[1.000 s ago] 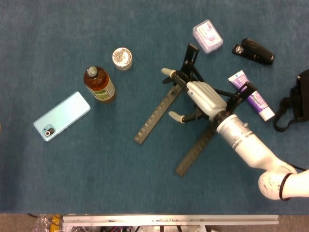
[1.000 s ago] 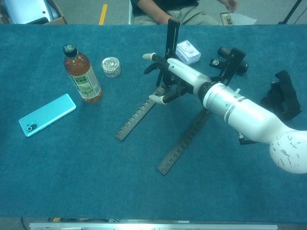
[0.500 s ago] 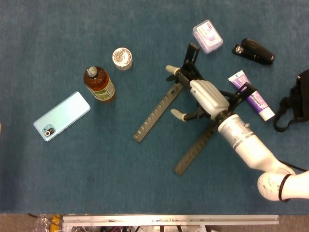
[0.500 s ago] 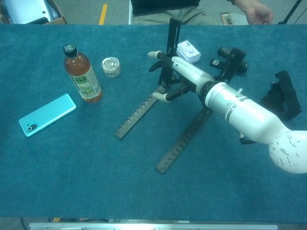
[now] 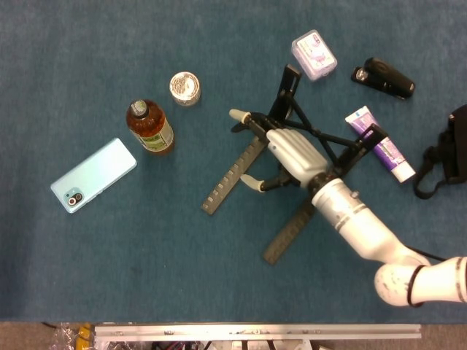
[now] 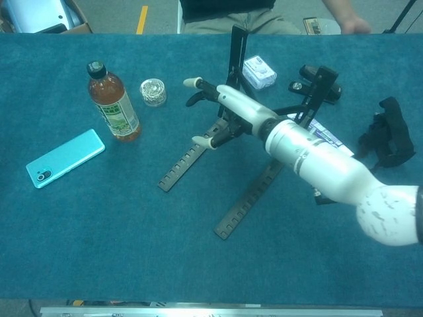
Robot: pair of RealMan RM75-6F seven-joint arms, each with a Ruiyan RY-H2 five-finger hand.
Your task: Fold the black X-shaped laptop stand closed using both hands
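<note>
The black X-shaped laptop stand (image 5: 228,181) lies spread on the blue cloth, its two notched rails running down-left and its rear ends raised. In the chest view the stand (image 6: 248,200) shows both rails apart. My right hand (image 5: 290,154) hovers over the stand's crossing, above the upper end of the left rail, fingers spread toward the left and holding nothing that I can see. The chest view shows the same right hand (image 6: 228,111) with fingers apart beside the upright rear piece. My left hand appears in neither view.
A brown tea bottle (image 5: 149,125) and a light blue phone (image 5: 93,175) stand left of the stand. A small round jar (image 5: 184,88) sits behind them. A white box (image 5: 314,54), a black device (image 5: 383,76), a purple tube (image 5: 379,142) and a black strap (image 5: 446,153) lie at the right.
My right hand has shifted to the left over the stand, from above the crossing toward the left rail. The stand's rails lie almost where they were.
</note>
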